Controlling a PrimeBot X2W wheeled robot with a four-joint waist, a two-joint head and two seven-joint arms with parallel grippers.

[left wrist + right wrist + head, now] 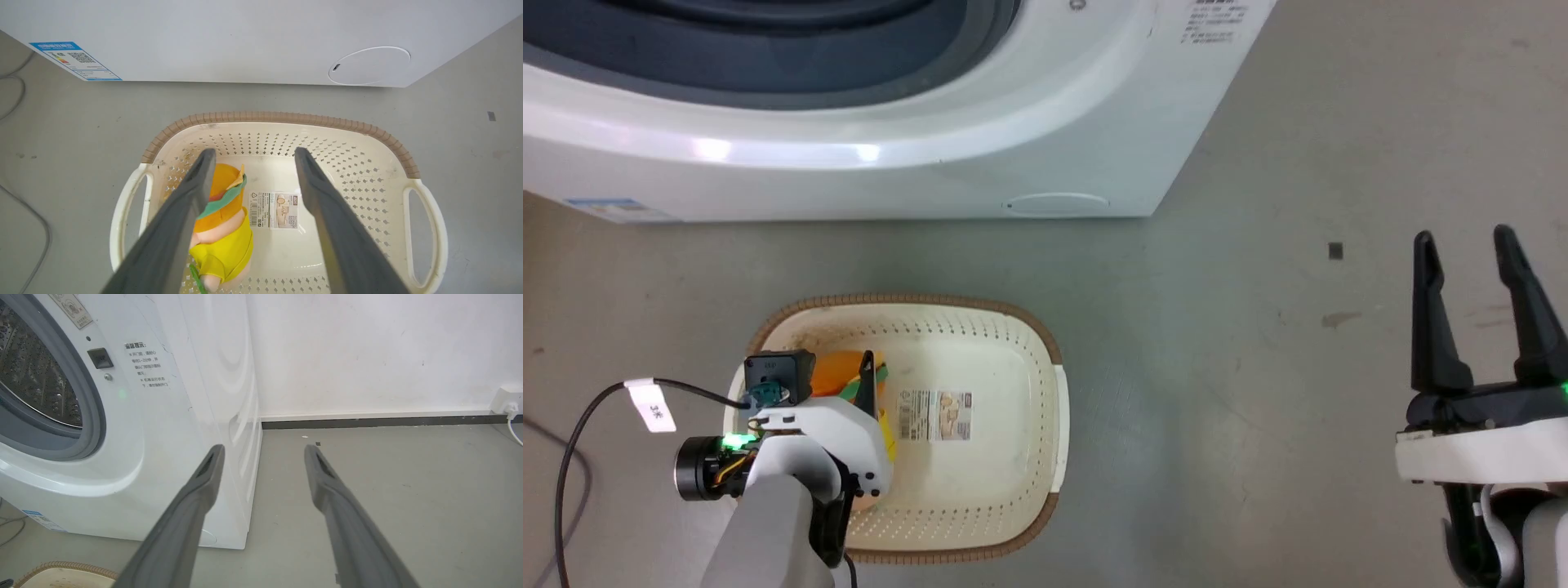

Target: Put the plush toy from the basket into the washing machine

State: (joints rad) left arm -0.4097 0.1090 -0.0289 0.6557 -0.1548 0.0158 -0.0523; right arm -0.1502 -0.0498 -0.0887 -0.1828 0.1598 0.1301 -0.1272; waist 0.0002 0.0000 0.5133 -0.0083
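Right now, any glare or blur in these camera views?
Head view: two glare spots on the washing machine front. Left wrist view: left gripper soft-edged, plush toy sharp. Right wrist view: right gripper blurred, faint green reflection on the machine.

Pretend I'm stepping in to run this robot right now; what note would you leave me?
Left end effector: open, empty, hanging over the basket. In its wrist view one finger crosses the plush toy; no grip yet.
Right end effector: open, empty, above the floor off to the right.
The plush toy lies in the basket's left part. The basket sits on the floor before the washing machine, whose drum shows through the porthole.
Done: reach over the basket only.
Left: grasp the toy, lift it, carry it into the drum, release.
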